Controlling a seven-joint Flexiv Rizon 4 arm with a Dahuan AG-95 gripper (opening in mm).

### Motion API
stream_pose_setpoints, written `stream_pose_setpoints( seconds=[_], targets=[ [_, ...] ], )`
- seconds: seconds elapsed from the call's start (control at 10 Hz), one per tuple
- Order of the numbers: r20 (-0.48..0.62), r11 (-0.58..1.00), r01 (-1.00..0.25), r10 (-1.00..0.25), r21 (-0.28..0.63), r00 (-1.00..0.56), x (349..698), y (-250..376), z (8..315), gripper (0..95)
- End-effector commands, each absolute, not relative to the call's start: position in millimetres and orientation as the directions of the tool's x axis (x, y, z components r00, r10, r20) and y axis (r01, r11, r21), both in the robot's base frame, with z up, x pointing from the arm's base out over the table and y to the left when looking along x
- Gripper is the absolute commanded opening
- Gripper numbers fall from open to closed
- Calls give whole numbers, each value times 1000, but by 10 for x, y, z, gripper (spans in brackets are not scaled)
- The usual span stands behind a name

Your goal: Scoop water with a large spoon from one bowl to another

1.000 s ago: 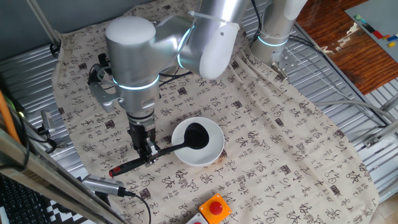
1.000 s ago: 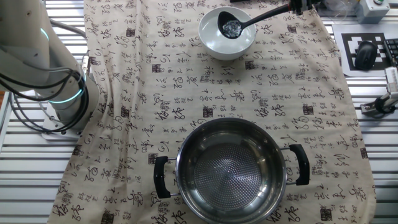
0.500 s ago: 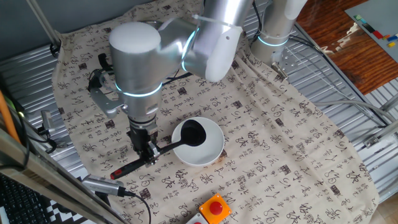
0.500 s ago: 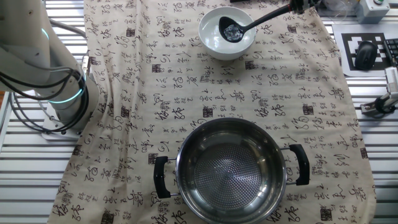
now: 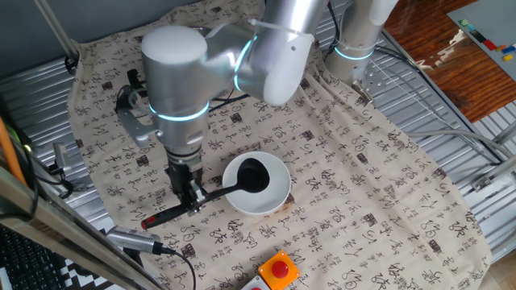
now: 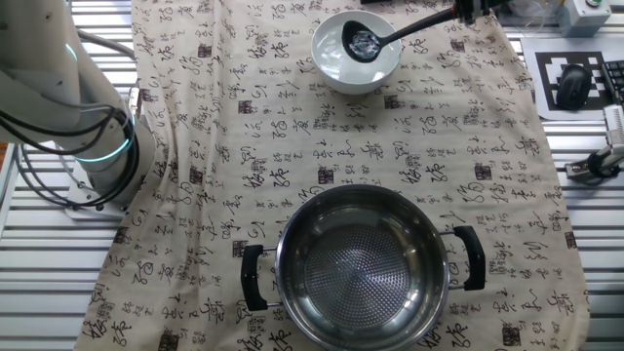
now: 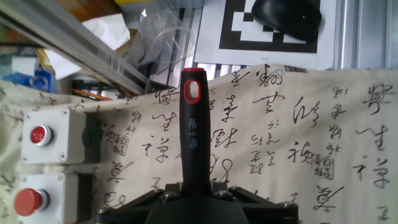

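Gripper (image 5: 192, 198) jaws clamp the black ladle (image 5: 218, 193) mid-handle; its cup sits beyond them inside the white bowl (image 5: 274, 192). Filling step. Next: lift level, carry to the steel bowl (image 6: 363, 263), well apart.

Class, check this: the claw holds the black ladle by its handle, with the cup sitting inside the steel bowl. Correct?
Not quite. The claw does hold the ladle by its handle, but the cup sits inside the white bowl; the steel bowl stands apart, as the other fixed view shows.
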State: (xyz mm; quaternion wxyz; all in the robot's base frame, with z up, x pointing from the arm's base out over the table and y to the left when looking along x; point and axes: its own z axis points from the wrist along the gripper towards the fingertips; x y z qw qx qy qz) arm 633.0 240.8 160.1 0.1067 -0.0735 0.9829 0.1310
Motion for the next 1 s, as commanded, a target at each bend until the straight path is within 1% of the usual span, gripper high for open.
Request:
stream_pose_setpoints(
  seconds=[0.1, 0.2, 0.3, 0.5, 0.6, 0.7, 0.8, 0.9, 1.0],
  targets=[
    [-231, 954, -236, -192, 183, -954, 6350, 2405, 1592, 0],
    [-230, 953, -207, -155, 222, -961, 6355, 2401, 1588, 0],
    [-228, 952, -200, -146, 233, -963, 6356, 2401, 1589, 0],
    [-230, 954, -251, -210, 164, -950, 6356, 2400, 1588, 0],
    [-229, 952, -248, -205, 180, -952, 6355, 2398, 1587, 0],
    [-214, 953, -206, -159, 221, -964, 6356, 2402, 1591, 0],
    [-204, 956, -194, -149, 221, -968, 6356, 2402, 1589, 0],
    [-188, 954, -170, -125, 249, -974, 6357, 2403, 1590, 0],
    [-191, 952, -178, -132, 250, -973, 6356, 2402, 1591, 0]
  ],
)
